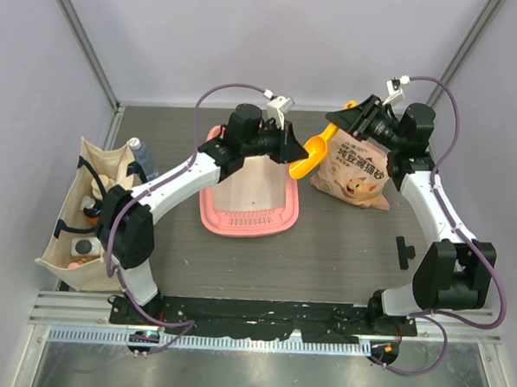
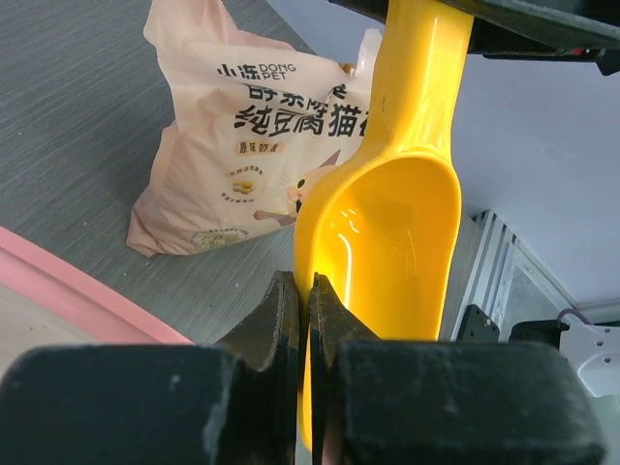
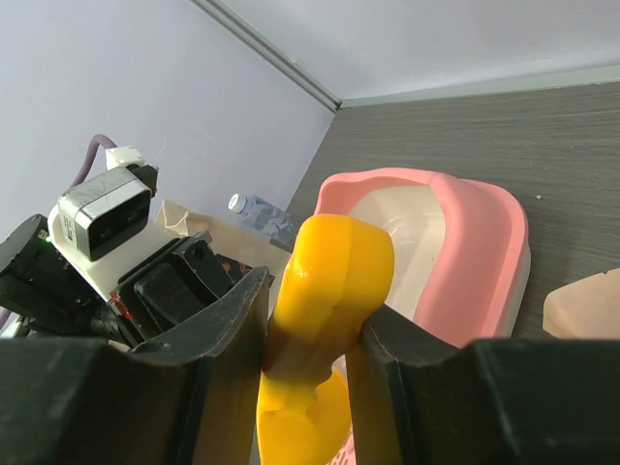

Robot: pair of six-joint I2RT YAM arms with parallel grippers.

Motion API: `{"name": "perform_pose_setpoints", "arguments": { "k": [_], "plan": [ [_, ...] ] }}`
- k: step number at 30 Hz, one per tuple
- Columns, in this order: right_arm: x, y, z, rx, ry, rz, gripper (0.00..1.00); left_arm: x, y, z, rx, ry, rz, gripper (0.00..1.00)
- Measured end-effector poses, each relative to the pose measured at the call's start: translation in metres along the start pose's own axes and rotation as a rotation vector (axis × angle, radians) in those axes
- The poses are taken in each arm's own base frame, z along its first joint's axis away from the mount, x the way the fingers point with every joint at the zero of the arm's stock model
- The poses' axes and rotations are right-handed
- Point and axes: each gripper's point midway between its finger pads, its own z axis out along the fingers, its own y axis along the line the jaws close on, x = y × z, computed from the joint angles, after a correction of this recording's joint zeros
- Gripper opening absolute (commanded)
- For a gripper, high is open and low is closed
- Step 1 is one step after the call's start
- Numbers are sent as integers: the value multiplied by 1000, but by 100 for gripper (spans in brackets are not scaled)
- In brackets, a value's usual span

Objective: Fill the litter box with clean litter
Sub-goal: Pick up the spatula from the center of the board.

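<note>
The pink litter box (image 1: 211,210) lies mid-table with a bare whitish floor; its rim also shows in the right wrist view (image 3: 489,232). Clean litter is out of view. A yellow scoop (image 1: 307,154) hangs in the air between the box and the peach litter bag (image 1: 355,168). My left gripper (image 2: 302,281) is shut on the rim of the scoop's empty bowl (image 2: 397,232). My right gripper (image 3: 315,295) has both fingers pressed against the scoop's handle (image 3: 339,262), holding it from the far end (image 1: 342,122).
A beige tote bag (image 1: 79,227) with bottles stands at the left table edge. A small black part (image 1: 405,251) lies on the table near the right arm. The litter bag (image 2: 242,145) stands upright right of the box.
</note>
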Motion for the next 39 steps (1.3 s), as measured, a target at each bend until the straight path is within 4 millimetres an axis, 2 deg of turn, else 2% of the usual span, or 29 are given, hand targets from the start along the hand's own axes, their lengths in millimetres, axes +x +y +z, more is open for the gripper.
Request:
{"name": "perform_pose_setpoints", "arguments": {
  "k": [2, 3, 4, 5, 6, 9, 10, 12, 15, 17, 19, 22, 26, 30, 34, 39],
  "plan": [
    [0, 0, 0, 0, 2, 7, 35, -1, 0, 0, 1, -2, 6, 0],
    [0, 0, 0, 0, 2, 11, 21, 0, 0, 0, 0, -2, 8, 0],
    [1, 0, 0, -1, 3, 17, 12, 0, 1, 1, 0, 0, 9, 0],
    [1, 2, 0, -4, 6, 33, 3, 1, 2, 2, -3, 1, 12, 11],
    [0, 1, 0, -2, 4, 23, 1, 2, 3, 2, -1, 4, 10, 43],
    [-5, -4, -1, 8, 3, 4, 2, 1, 4, 4, -4, 9, 29, 75],
    [-10, -8, -3, 16, -2, -5, 1, -1, 5, 4, -10, 8, 35, 78],
    [-36, -16, -11, 43, -38, -38, 1, -9, 10, 5, -26, -4, 60, 80],
    [-83, -36, -38, 117, -132, -93, 1, -27, 17, 8, -40, -28, 100, 80],
    [-124, -45, -67, 180, -219, -160, 2, -53, 26, 15, -40, -68, 131, 80],
    [-155, -52, -92, 237, -294, -215, 1, -73, 38, 24, -43, -101, 143, 80],
    [-187, -65, -123, 338, -391, -281, 2, -90, 58, 43, -36, -126, 139, 79],
    [-198, -87, -144, 503, -439, -356, 1, -90, 81, 80, -13, -129, 117, 80],
    [-200, -99, -167, 687, -460, -431, 1, -62, 97, 115, -5, -85, 85, 84],
    [-197, -97, -192, 817, -477, -500, 1, -36, 96, 136, 10, -47, 35, 85],
    [-178, -103, -206, 894, -420, -519, 1, -40, 82, 153, 54, -76, 1, 81]
  ]
}}
